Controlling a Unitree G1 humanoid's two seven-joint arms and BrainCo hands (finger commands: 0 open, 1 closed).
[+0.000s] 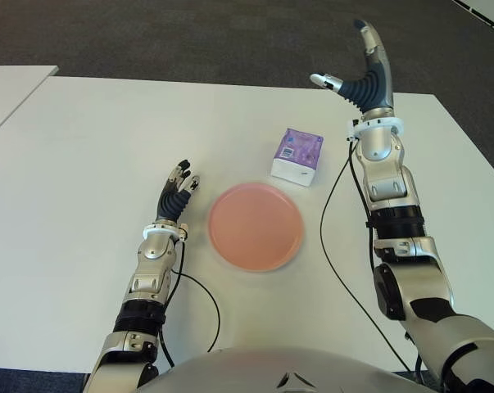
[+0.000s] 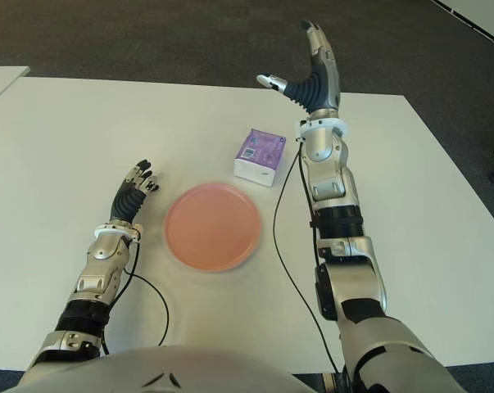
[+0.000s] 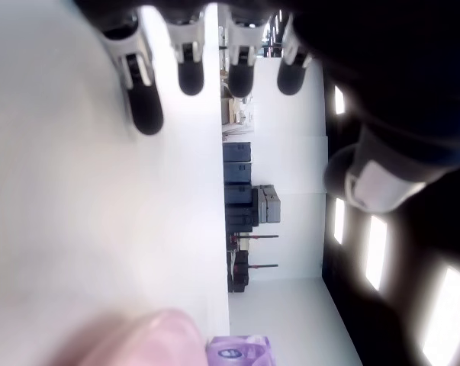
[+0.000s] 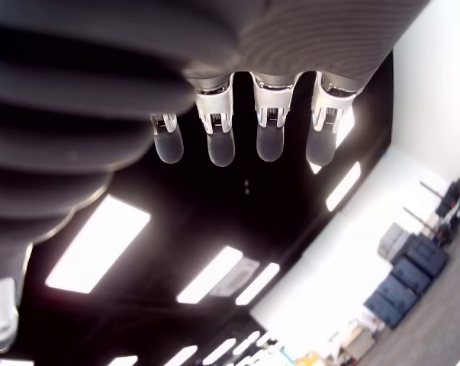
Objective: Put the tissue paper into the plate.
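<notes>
A humanoid robot faces a white table, both arms out over it. At the left, its left hand shows low near the tabletop, fingers extended and loosely together, gripping nothing; whether it touches the surface cannot be told. The left wrist view shows those fingers straight, with bare white table beneath them.

Just right of that hand lies a round pink plate, flat on the table and holding nothing. A black cable trails across the table from the right arm, passing to the right of the plate.

Beyond the plate, toward the far side and slightly right, sits the tissue pack, a small packet with a purple top and white sides. It stands near the plate's rim but outside it, untouched by either hand.

At the right, the right hand is raised well above the table, past the pack, fingers spread wide and thumb out to the left, empty. The right wrist view shows its fingertips straight against ceiling lights.
</notes>
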